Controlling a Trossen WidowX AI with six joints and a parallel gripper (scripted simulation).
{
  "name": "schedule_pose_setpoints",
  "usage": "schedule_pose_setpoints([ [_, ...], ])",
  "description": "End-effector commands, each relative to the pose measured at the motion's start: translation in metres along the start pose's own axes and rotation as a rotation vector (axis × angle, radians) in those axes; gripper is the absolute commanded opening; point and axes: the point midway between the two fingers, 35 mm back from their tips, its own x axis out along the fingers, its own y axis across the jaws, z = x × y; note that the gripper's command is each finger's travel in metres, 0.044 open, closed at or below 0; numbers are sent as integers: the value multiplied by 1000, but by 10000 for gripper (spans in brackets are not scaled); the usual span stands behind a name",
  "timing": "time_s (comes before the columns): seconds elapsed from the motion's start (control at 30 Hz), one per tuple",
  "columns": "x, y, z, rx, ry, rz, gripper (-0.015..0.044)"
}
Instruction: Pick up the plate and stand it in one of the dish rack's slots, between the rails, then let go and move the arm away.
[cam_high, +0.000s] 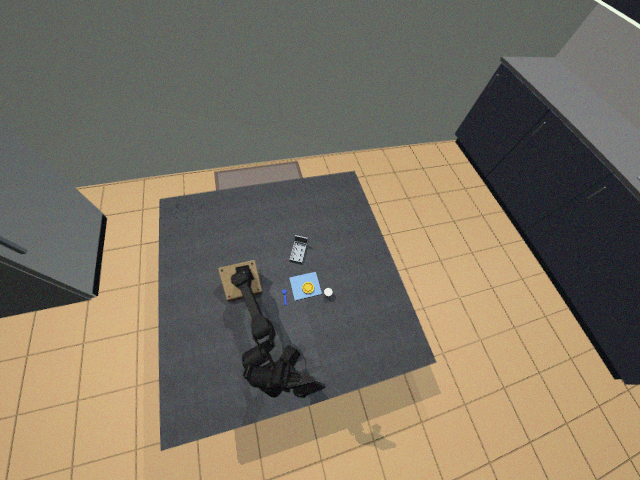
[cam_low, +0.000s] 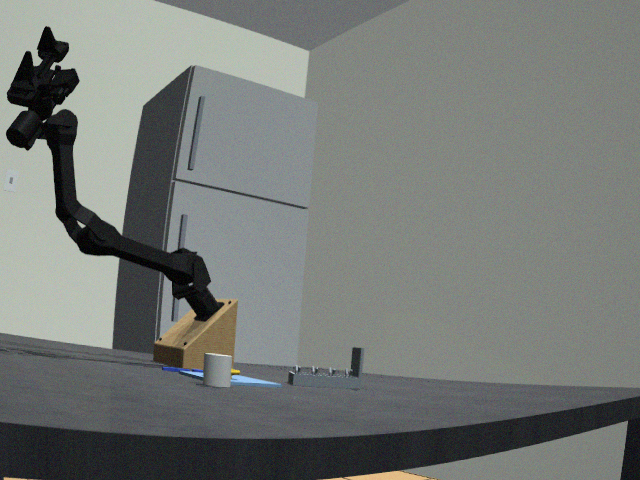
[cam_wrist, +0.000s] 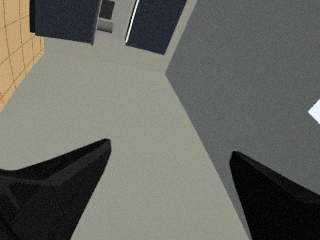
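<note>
The dark grey bench (cam_high: 361, 320) carries a wooden wedge base (cam_high: 239, 279) near its middle. Beside that base lie a blue spoon (cam_high: 284, 298) and a light blue mat (cam_high: 305, 285) with the yellow plate (cam_high: 308, 287) resting flat on it. A white cup (cam_high: 328, 291) stands just beyond the mat. The grey dish rack (cam_high: 298, 249) sits apart, toward the far edge.
</note>
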Motion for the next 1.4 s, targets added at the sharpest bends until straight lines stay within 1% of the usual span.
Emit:
schedule_pose_setpoints([
  [0.0, -6, -20, 1, -139, 33, -1, 400],
  [0.3, -13, -65, 15, -443, 55, -23, 400],
  [0.73, -14, -116, 52, -873, 61, -44, 400],
  [1.17, -6, -150, 107, -1289, 30, -68, 400],
  [1.37, -2, -150, 115, -1328, 45, -47, 400],
])
